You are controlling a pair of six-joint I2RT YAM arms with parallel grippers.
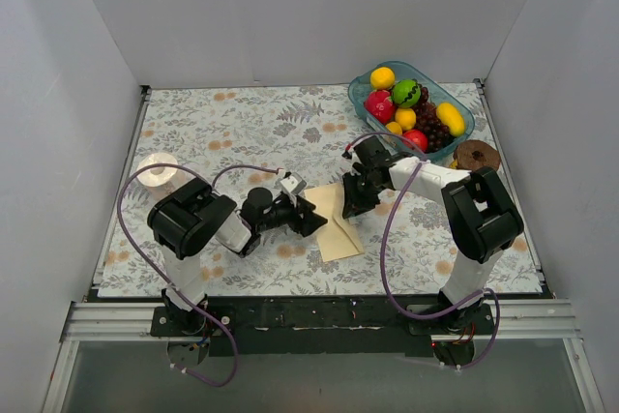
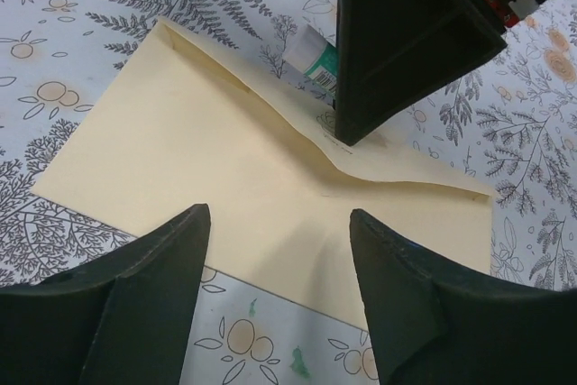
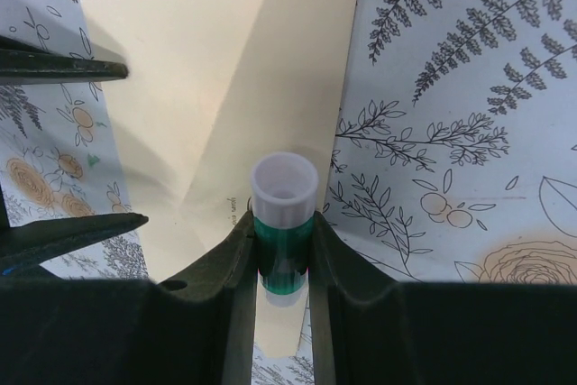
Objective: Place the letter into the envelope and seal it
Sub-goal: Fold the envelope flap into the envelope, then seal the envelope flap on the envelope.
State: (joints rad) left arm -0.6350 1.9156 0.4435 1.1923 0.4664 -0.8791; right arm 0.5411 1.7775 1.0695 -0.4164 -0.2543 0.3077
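**Counter** (image 1: pixel 222 123) bearing the envelope (image 2: pixel 225 160), which lies flat beneath both hands. No letter shows; it is presumably inside. **Left hand** (image 2: pixel 279 223), wide open and empty, hovers over the edge nearest its fingers and should pin the paper during gluing. **Right hand** (image 1: pixel 350 198) clamps a glue stick (image 3: pixel 284 196). Only the right wrist view shows the stick's white end head-on.

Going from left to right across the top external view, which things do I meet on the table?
White roll → left gripper → envelope → blue fruit basket → brown round object. The right gripper overlaps the envelope, so it is left out.
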